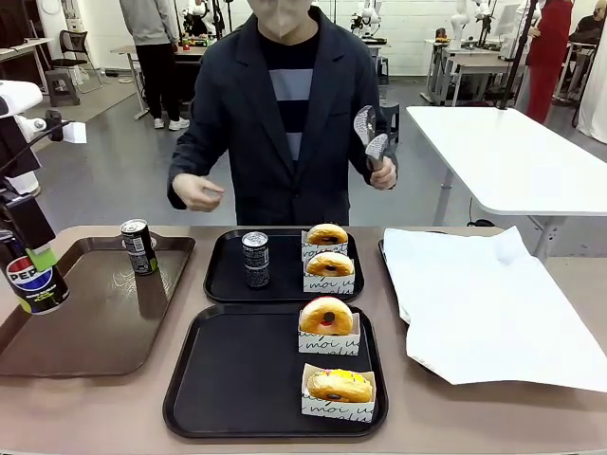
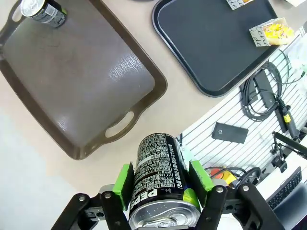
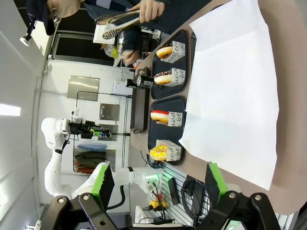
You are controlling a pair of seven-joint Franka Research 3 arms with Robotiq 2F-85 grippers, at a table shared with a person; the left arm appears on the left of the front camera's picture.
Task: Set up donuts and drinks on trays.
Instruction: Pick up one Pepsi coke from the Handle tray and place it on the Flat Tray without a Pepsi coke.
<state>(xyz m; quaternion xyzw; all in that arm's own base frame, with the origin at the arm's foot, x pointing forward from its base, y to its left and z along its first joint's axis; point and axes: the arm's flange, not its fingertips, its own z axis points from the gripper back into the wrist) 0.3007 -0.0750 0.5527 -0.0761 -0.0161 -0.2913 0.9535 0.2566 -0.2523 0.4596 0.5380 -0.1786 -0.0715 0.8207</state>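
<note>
My left gripper (image 1: 36, 273) is shut on the black Pepsi can (image 1: 32, 286), held above the left end of the brown tray; its green pads (image 2: 125, 181) clamp the can (image 2: 158, 167). A dark can (image 1: 139, 246) stands on that brown tray. The far black tray (image 1: 223, 284) holds another can (image 1: 255, 259) and two sleeved donuts (image 1: 327, 235) (image 1: 330, 264). On the near black tray (image 1: 237, 379) sit a red-glazed donut (image 1: 325, 318) and a yellow one (image 1: 339, 386). My right gripper (image 3: 159, 184) hangs open off the table's right side.
A large white paper sheet (image 1: 484, 303) covers the table's right part. The person stands at the far side holding metal tongs (image 1: 370, 137) in one hand. The long brown tray (image 1: 95, 313) lies at the left.
</note>
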